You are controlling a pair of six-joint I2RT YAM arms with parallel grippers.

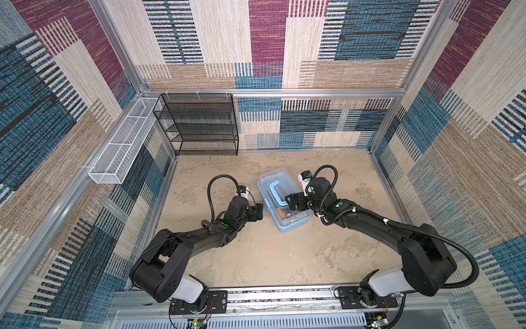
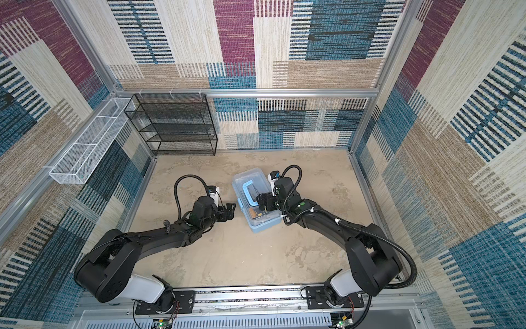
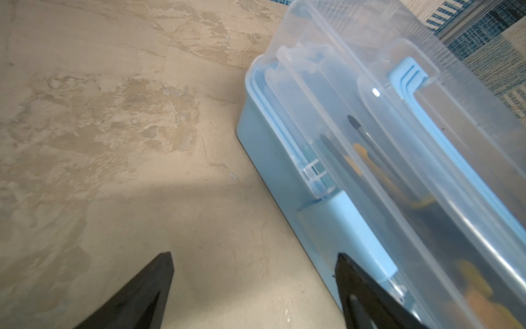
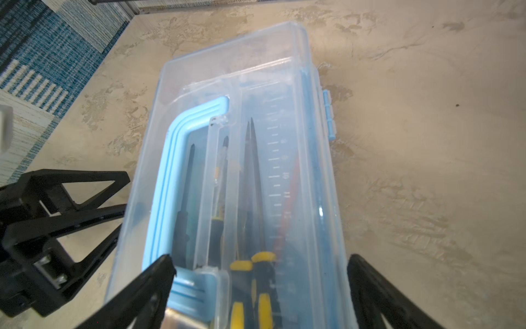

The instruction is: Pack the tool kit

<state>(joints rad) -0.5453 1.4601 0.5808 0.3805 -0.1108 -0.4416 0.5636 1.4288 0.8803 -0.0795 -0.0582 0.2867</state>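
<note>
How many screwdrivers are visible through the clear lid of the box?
2. One screwdriver lies within the blue handle's outline; the second screwdriver lies beside it, next to the pliers. More may be hidden.

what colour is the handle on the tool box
The handle is light blue, clearest in the right wrist view.

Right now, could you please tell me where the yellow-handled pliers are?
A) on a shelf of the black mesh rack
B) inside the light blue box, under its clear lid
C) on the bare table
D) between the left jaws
B: the right wrist view shows the yellow-handled pliers through the clear lid, lying inside the light blue box.
</note>
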